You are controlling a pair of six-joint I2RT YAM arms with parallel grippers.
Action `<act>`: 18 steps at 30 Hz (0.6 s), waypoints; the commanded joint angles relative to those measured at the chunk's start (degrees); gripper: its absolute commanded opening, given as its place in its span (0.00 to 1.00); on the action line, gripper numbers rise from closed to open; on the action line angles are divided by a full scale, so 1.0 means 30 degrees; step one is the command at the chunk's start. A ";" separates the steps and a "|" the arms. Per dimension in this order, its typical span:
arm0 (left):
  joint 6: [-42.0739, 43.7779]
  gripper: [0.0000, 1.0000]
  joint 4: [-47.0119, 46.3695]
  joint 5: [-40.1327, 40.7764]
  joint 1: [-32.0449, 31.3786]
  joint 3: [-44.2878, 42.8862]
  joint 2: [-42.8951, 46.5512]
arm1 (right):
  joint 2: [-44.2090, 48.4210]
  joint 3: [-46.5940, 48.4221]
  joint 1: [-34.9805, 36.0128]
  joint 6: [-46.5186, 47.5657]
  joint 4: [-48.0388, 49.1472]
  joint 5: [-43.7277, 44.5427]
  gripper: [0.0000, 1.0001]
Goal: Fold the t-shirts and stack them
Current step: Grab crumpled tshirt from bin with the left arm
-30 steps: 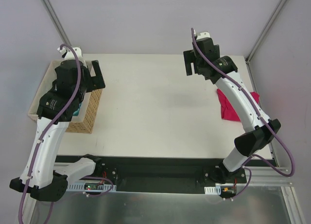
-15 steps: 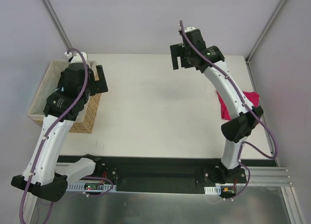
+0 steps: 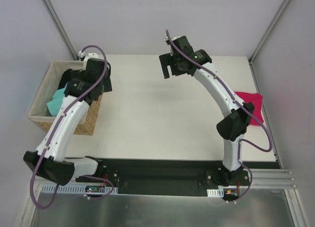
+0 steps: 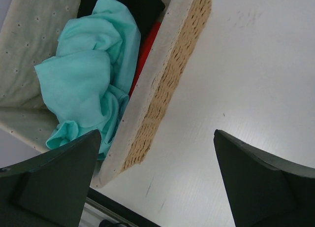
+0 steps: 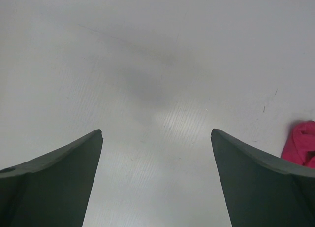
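A crumpled teal-green t-shirt (image 4: 88,84) lies in the tan woven basket (image 4: 167,54) at the table's left, on top of black cloth (image 4: 142,10) and a strip of red cloth (image 4: 145,45). From above the teal t-shirt (image 3: 58,100) shows beside my left arm. My left gripper (image 4: 156,133) hangs open and empty over the basket's right wall (image 3: 93,116). A magenta-pink t-shirt (image 3: 251,111) lies bunched at the table's right edge. My right gripper (image 3: 170,67) is open and empty above bare table at the far middle, with the pink t-shirt (image 5: 301,144) off to its right.
The white table (image 3: 157,118) ends at a black rail along the near edge, where both arm bases stand. The basket's left wall (image 3: 42,89) sits at the table's left edge. Grey walls and slanted metal posts close in the back corners.
My right arm swung left along the far side, uncovering the pink t-shirt. My left gripper came down lower over the basket's right wall, uncovering the teal t-shirt. Both stayed open.
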State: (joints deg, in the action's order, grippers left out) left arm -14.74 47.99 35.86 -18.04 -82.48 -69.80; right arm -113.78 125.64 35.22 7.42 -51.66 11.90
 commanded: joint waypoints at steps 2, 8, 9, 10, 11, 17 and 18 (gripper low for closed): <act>-0.1615 0.99 0.1670 0.1936 0.1002 -0.0954 -0.2336 | 0.1333 -0.0075 -0.0110 0.1217 0.0373 0.1655 0.96; -0.2555 0.99 0.1905 0.1143 0.2497 -0.1042 -0.3306 | 0.1480 -0.0221 -0.0373 0.1802 0.0491 0.2302 0.96; -0.2673 0.99 0.1934 0.1260 0.2528 -0.1159 -0.3248 | 0.1480 -0.0250 -0.0403 0.1833 0.0491 0.2360 0.96; -0.2732 0.99 0.1934 0.1435 0.2644 -0.1392 -0.3218 | 0.1451 -0.0338 -0.0461 0.1833 0.0462 0.2361 0.96; -0.2819 0.99 0.1905 0.1379 0.2935 -0.1481 -0.3160 | 0.1451 -0.0397 -0.0520 0.1804 0.0491 0.2274 0.96; -0.2703 0.99 0.2051 -0.0727 0.4985 -0.1952 -0.3188 | 0.1393 -0.0281 -0.0579 0.1716 0.0491 0.2156 0.96; -0.2732 0.99 0.2225 -0.0905 0.5685 -0.1864 -0.3333 | 0.1479 -0.0251 -0.0608 0.1716 0.0491 0.2156 0.96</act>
State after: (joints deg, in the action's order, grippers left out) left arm -21.74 52.86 36.16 -5.89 -86.74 -80.58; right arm -113.21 124.22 33.52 11.64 -51.22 17.37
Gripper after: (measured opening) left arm 0.992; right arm 0.961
